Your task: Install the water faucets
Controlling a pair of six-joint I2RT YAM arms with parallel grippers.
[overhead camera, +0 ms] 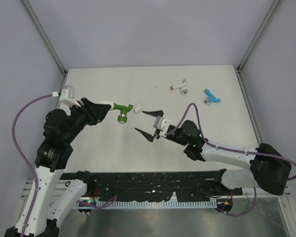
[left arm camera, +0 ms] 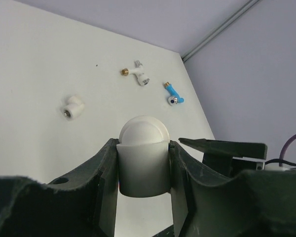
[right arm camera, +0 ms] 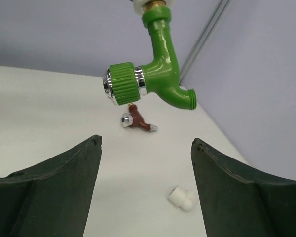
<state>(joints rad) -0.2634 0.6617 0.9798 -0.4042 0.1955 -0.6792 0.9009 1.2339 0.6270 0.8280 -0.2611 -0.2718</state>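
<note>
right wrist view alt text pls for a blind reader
A green faucet hangs in front of the open right gripper, clear of both fingers. Beyond it a brown faucet lies on the white table, with a white pipe fitting nearer.

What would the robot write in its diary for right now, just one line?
left gripper: shut on white fitting | green faucet: joined to fitting, up in the air | right gripper: open, holding nothing

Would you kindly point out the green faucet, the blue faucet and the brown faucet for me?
green faucet [right arm camera: 163,66]: right wrist view, on its curved body below the neck.
blue faucet [overhead camera: 213,95]: top external view, on the middle of its body.
brown faucet [right arm camera: 138,119]: right wrist view, on its brown stem.
</note>
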